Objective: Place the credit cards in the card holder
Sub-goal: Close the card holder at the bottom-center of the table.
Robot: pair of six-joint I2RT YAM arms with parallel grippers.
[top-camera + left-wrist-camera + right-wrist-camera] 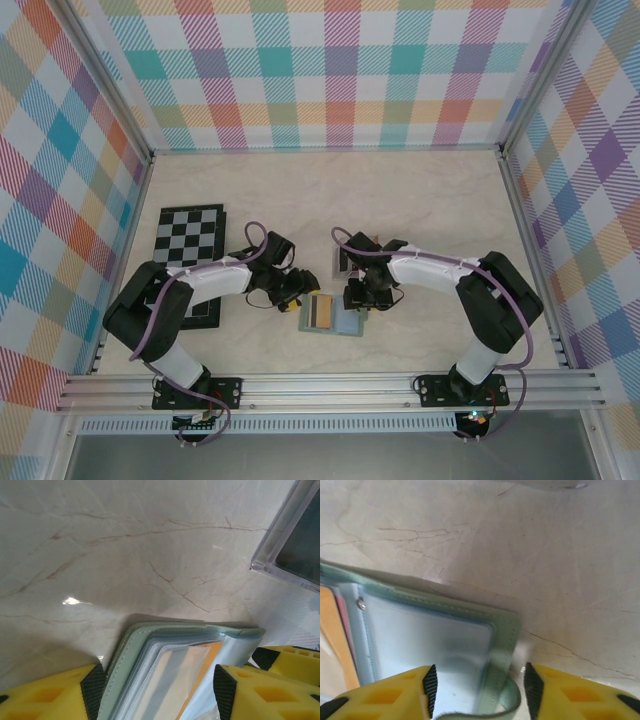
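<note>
While the sage-green card holder [340, 322] lies open on the worktop [420, 190] close to the middle of its near edge, each claw straddles one side of it. The left claw [295, 293] has its jaws partly spread around the stacked clear sleeves [165, 670]. The right claw [480, 695] brackets the opposite corner, just above a curled strap [480, 715]. For both claws, I cannot tell whether the pads actually pinch or only flank the holder.

An orange card [212, 655] sits among the sleeves, and how deep it is seated is unclear. The holder looks soft, so a harder squeeze from the left would likely buckle the sleeves and crush the slot mouths shut. It could also push the orange card back out. If the right claw catches the strap rather than the cover, a lift may flip that half over. Uneven pulls from the two sides could drag the holder towards the clear tray [280, 555] nearby.
</note>
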